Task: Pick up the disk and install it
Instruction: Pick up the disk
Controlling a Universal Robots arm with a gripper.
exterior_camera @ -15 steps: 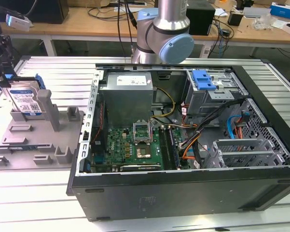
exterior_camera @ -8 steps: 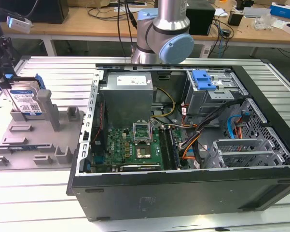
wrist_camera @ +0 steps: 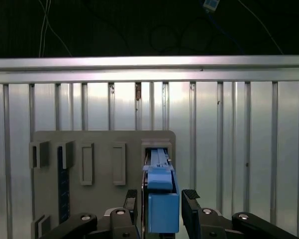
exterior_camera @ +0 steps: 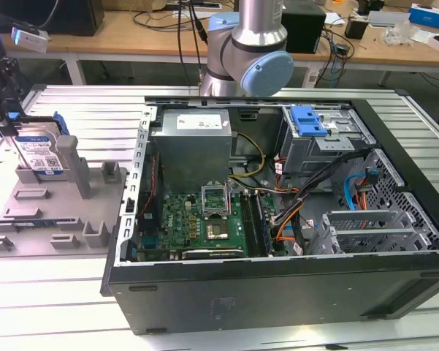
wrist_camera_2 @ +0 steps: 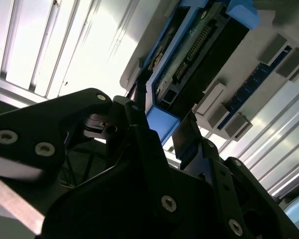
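The disk (exterior_camera: 40, 152) stands on edge in a slot of the grey rack (exterior_camera: 58, 213), its blue-framed edge exposed upward, so the gripper (wrist_camera: 161, 195) above the rack straddles it with fingers (wrist_camera: 190, 196) spread, not yet pinching.

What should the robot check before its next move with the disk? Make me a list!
1. Disk sits between the gripper fingers: ok, one finger on each side in both wrist views.
2. Grip closed on the disk: not ok, thin gaps show beside it in the first wrist view.
3. Disk upright in the grey holder: ok.
4. Case open: ok, its inside shows.
5. Free slot for the disk in the case: cannot tell.
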